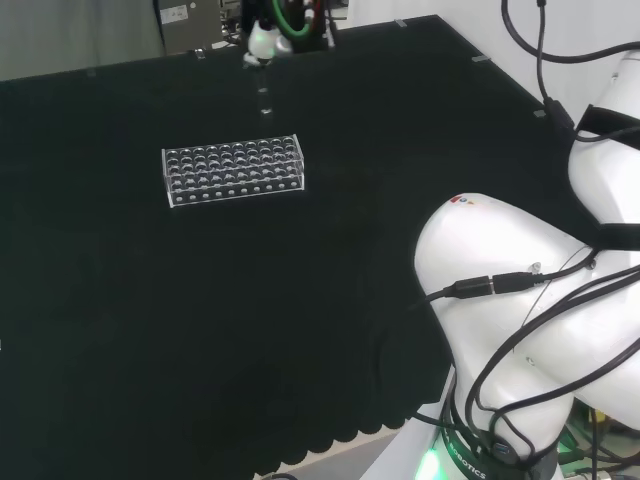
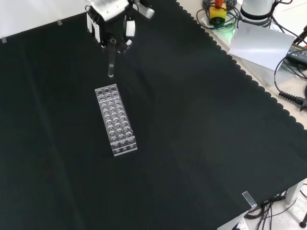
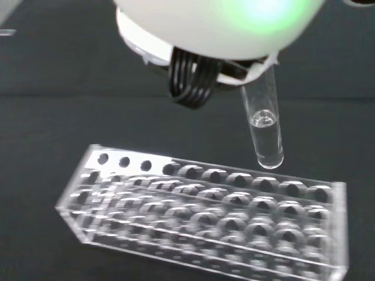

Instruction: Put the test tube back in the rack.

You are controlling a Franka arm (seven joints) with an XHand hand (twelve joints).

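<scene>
A clear plastic rack (image 2: 116,119) with many round holes lies on the black cloth; it also shows in the head view as the rack (image 1: 233,171) and close up as the rack (image 3: 205,213). The black and white hand (image 2: 111,21) hangs above the rack's far end, its fingers curled round the top of a clear test tube (image 2: 111,58). The test tube (image 3: 265,120) points down, its rounded bottom a little above the rack's edge holes and apart from them. In the head view the hand (image 1: 264,40) is beyond the rack, at the top of the view.
Black cloth covers the bench around the rack. The arm's white links (image 1: 520,300) stand at the right of the head view. Cables, a grey sheet (image 2: 261,45) and the arm's base lie past the cloth's scalloped edge in the front view.
</scene>
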